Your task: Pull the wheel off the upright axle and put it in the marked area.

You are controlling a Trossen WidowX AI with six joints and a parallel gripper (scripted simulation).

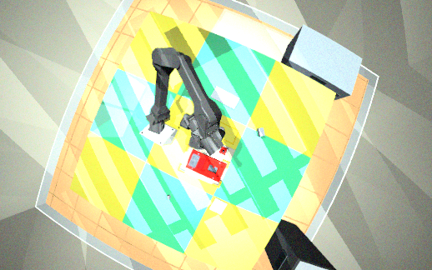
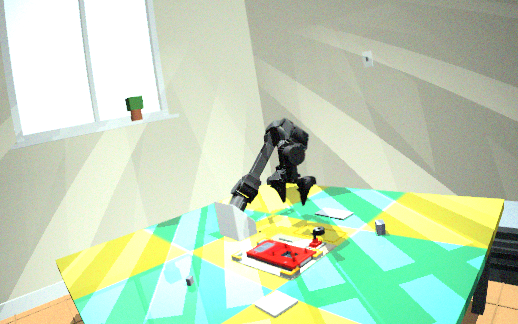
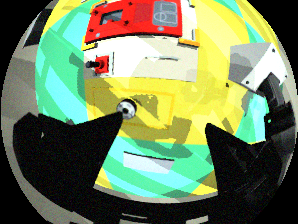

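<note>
Fingers (image 2: 294,203) stand open, hard to discern from above.

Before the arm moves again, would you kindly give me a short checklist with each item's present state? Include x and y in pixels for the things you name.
1. Wheel (image 2: 318,231) (image 3: 126,109) off the axle (image 1: 223,150) (image 2: 315,243) (image 3: 101,64): ok.
2. Wheel over the marked area (image 2: 332,234) (image 3: 162,117) in the wrist view: ok.
3. Wheel lying flat and settled: cannot tell.
4. Jaws of the gripper (image 1: 204,135) (image 2: 294,202) (image 3: 164,119) open: ok.
5. Fingers apart from the wheel: ok; the exterior view shows a gap.
</note>
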